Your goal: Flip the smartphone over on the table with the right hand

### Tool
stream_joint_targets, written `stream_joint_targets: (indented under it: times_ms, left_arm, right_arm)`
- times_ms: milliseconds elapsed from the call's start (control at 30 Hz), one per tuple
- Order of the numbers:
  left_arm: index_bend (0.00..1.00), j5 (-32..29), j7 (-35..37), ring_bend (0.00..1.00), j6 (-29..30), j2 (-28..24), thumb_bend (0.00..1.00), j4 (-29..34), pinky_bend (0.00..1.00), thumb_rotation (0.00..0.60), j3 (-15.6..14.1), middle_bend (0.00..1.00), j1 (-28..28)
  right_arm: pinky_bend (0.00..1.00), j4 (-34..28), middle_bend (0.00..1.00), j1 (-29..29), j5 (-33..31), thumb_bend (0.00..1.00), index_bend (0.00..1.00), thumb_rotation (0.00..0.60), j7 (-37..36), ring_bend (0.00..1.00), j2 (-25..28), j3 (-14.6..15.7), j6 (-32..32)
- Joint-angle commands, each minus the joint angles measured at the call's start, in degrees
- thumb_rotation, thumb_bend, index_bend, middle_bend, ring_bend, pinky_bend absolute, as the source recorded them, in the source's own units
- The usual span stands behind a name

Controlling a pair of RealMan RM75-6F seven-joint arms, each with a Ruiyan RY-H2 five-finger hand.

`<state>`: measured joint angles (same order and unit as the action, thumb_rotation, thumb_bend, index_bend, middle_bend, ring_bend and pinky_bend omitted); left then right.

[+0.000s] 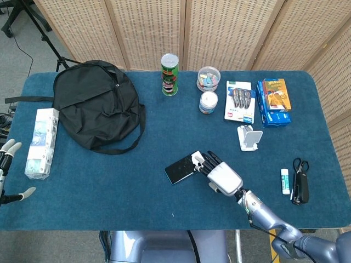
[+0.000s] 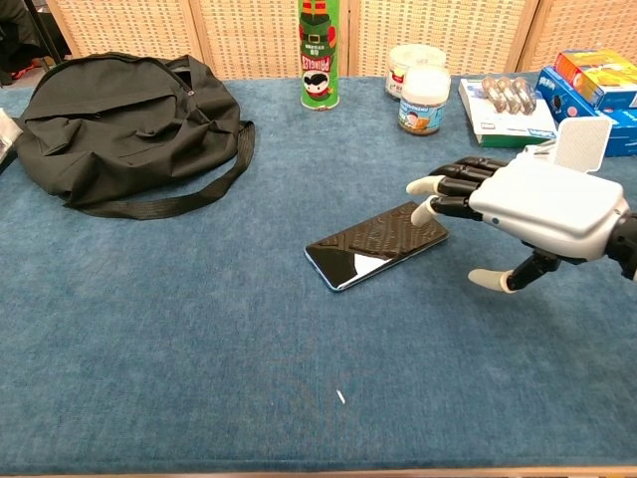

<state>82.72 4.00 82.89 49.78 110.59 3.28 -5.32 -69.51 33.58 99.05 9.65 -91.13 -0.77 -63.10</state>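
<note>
A black smartphone point(image 1: 180, 169) point(image 2: 370, 245) lies flat on the blue table, glossy side up, near the middle front. My right hand point(image 1: 221, 175) point(image 2: 526, 212) is down low just right of it, palm down, fingers spread and empty. Its fingertips point(image 2: 426, 185) reach the phone's right end; I cannot tell whether they touch it. My left hand point(image 1: 5, 170) shows only at the far left edge of the head view, off the table, fingers apart, holding nothing.
A black backpack point(image 1: 96, 104) fills the back left, with a white box point(image 1: 41, 141) beside it. A Pringles can point(image 1: 169, 74), two jars, a white phone stand point(image 1: 248, 137) and blue boxes point(image 1: 274, 101) line the back. Scissors point(image 1: 300, 181) and a glue stick lie at the right.
</note>
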Motion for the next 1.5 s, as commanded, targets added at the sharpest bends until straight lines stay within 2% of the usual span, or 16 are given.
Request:
stream_joint_targets:
  times_ms: [33, 633, 1167, 1233, 1333, 1500]
  left_arm:
    - [0.0, 0.1, 0.1, 0.0, 0.0, 0.0, 0.0, 0.0, 0.0, 0.6, 0.0, 0.0, 0.0]
    - [0.0, -0.3, -0.4, 0.0, -0.3, 0.2, 0.0, 0.1, 0.0, 0.6, 0.0, 0.0, -0.2]
    - [0.0, -0.4, 0.0, 0.0, -0.2, 0.0, 0.0, 0.0, 0.0, 0.6, 0.1, 0.0, -0.2]
    - [0.0, -0.4, 0.0, 0.0, -0.2, 0.0, 0.0, 0.0, 0.0, 0.6, 0.1, 0.0, -0.2]
    - [0.0, -0.5, 0.0, 0.0, -0.2, 0.0, 0.0, 0.0, 0.0, 0.6, 0.1, 0.0, -0.2]
    - [0.0, -0.4, 0.0, 0.0, -0.4, 0.0, 0.0, 0.0, 0.0, 0.6, 0.1, 0.0, -0.2]
  right_arm:
    - [0.05, 1.6, 0.04, 0.8, -0.7, 0.37, 0.21, 0.6, -0.1, 0.0, -1.2, -0.3, 0.6]
    - [0.05, 8.7, 0.07, 3.5, -3.6, 0.4, 0.23, 0.6, -1.2, 0.0, -7.6, -1.2, 1.8]
    - [0.05, 10.8, 0.1, 5.5, -6.4, 0.44, 0.26, 0.6, 1.0, 0.0, -11.1, -2.2, 3.9]
    - [0.05, 11.1, 0.11, 5.5, -6.7, 0.47, 0.3, 0.6, 0.7, 0.0, -11.6, -2.4, 3.7]
    - [0.05, 11.5, 0.14, 5.6, -7.0, 0.57, 0.4, 0.6, 0.1, 0.0, -12.1, -2.5, 3.4]
    - [0.05, 11.6, 0.15, 6.2, -7.2, 0.7, 0.43, 0.6, -0.7, 0.0, -12.6, -2.9, 3.3]
